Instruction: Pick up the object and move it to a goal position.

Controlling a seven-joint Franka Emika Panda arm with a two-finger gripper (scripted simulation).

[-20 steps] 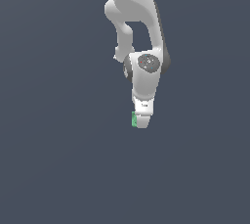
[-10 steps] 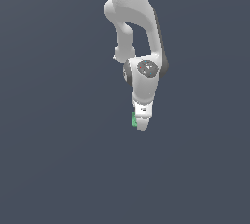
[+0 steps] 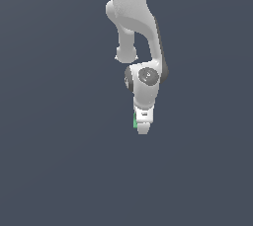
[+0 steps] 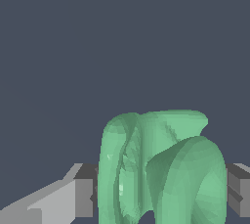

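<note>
The object (image 4: 161, 169) is a pale green rounded piece that fills the space between my two grey fingers (image 4: 83, 196) in the wrist view, with both pads against its sides. In the exterior view only a thin green edge of the object (image 3: 135, 120) shows beside the white gripper (image 3: 143, 127), which hangs straight down from the arm and is shut on it. The object rests on the plain grey ground.
The white arm (image 3: 132, 18) comes down from the top of the exterior view. Around it there is only flat dark grey ground (image 3: 59, 161).
The arm has shifted slightly downward in the exterior view. The gripper has only now come down around the object.
</note>
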